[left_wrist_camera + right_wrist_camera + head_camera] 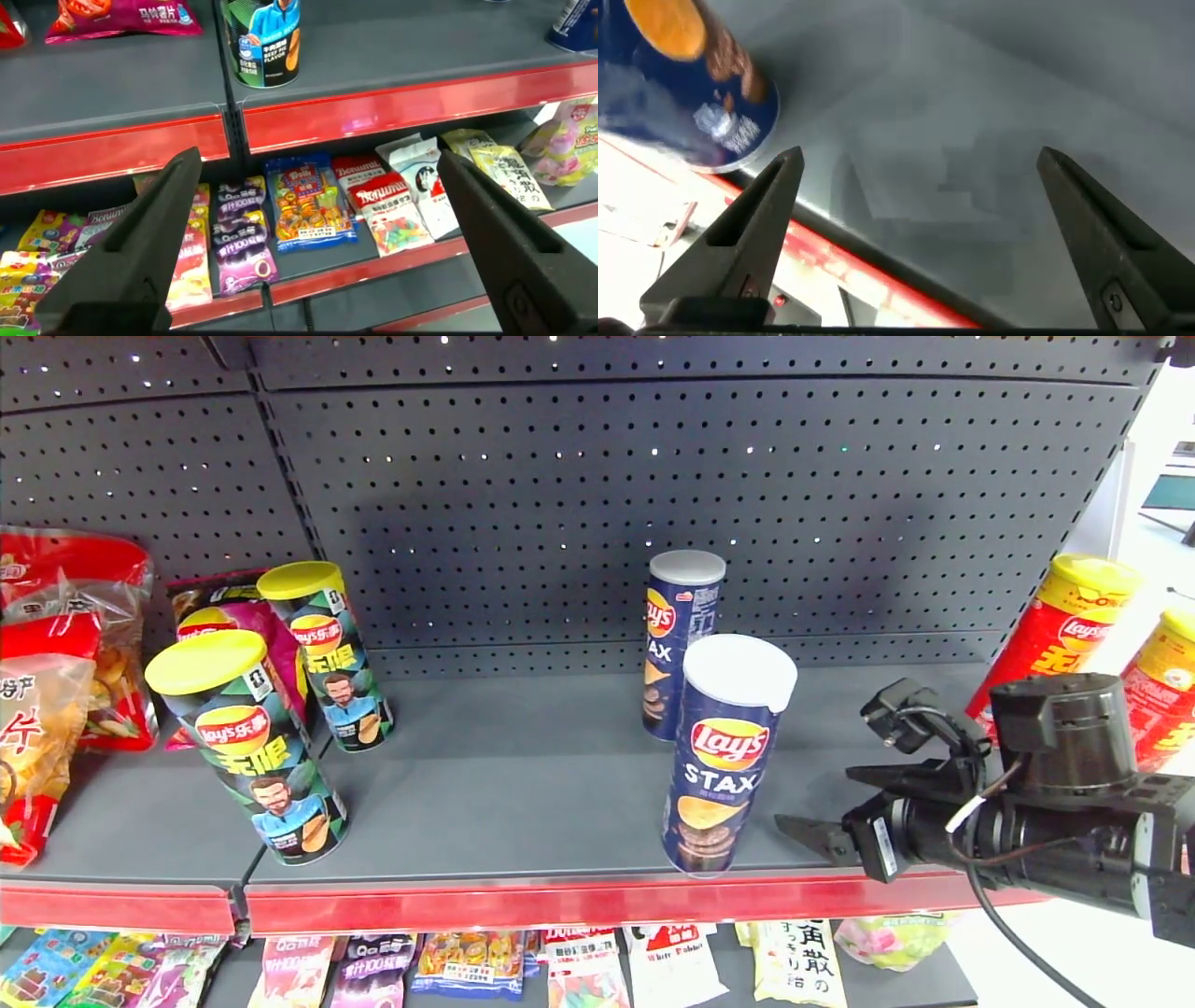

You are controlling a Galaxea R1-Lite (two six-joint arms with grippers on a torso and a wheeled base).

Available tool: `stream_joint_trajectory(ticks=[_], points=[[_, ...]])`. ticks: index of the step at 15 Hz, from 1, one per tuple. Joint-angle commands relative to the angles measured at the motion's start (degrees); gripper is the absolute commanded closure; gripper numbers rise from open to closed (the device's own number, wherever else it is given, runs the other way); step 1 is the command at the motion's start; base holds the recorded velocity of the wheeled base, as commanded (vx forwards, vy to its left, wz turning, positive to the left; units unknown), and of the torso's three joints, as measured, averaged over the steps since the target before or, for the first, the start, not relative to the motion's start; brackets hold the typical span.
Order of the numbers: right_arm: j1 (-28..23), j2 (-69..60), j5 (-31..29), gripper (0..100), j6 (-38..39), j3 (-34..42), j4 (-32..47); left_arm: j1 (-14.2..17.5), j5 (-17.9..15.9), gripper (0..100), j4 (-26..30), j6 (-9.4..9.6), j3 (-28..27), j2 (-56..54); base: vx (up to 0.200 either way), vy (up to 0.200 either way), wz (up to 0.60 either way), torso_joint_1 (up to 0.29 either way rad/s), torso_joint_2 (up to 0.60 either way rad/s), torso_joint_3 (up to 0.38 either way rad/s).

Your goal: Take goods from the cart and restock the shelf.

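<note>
A blue chip can (719, 756) with a white lid stands upright at the front edge of the grey shelf (523, 784); its base appears in the right wrist view (701, 93). A second blue can (677, 635) stands behind it. My right gripper (822, 798) hovers just right of the front can, over the shelf's red lip, open and holding nothing (920, 154). My left gripper (320, 159) is open and empty, below the shelf edge, facing the lower shelf of snack packets (308, 201).
Two dark cans with yellow lids (247, 747) (327, 653) stand at the left, by red snack bags (65, 635). Red cans with yellow lids (1064, 625) lean at the right end. Bare shelf lies between the two can groups.
</note>
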Motion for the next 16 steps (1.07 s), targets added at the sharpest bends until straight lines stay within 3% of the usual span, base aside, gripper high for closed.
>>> stream_joint_trajectory(ticks=[1,16], points=[[1.2,2.1,0.0,0,0.0,-1.2,-0.5,0.0,0.0,0,0.1,-0.04,0.0,0.2,0.000,0.000,0.00,0.000,0.00,0.000],[4.6,5.6,0.0,0,0.0,-4.2,-1.2,0.0,0.0,0,0.0,-0.04,0.0,0.2,0.000,0.000,0.00,0.000,0.00,0.000]])
